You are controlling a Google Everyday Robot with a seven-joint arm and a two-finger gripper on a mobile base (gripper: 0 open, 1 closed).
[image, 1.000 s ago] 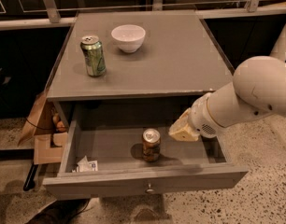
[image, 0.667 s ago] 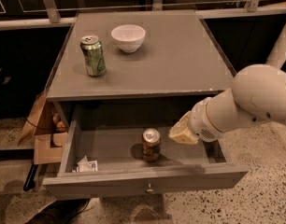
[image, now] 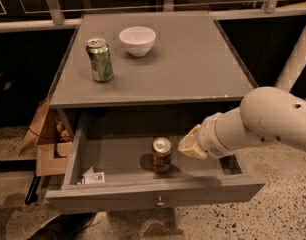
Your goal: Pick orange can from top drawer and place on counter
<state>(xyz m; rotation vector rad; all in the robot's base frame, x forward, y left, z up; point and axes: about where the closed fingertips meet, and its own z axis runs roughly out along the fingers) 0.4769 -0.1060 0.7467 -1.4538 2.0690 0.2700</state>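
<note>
The orange can stands upright in the middle of the open top drawer, which has a small round knob at the front centre. My gripper hangs over the drawer just right of the can, at the end of the white arm coming in from the right. It is close to the can and apart from it. The grey counter lies above, at the top of the cabinet.
A green can and a white bowl stand on the counter's left half. A small crumpled white packet lies in the drawer's front left corner. A cardboard box sits on the floor left of the cabinet.
My gripper and arm have moved left and slightly down inside the drawer, closer to the orange can. The can has not moved.
</note>
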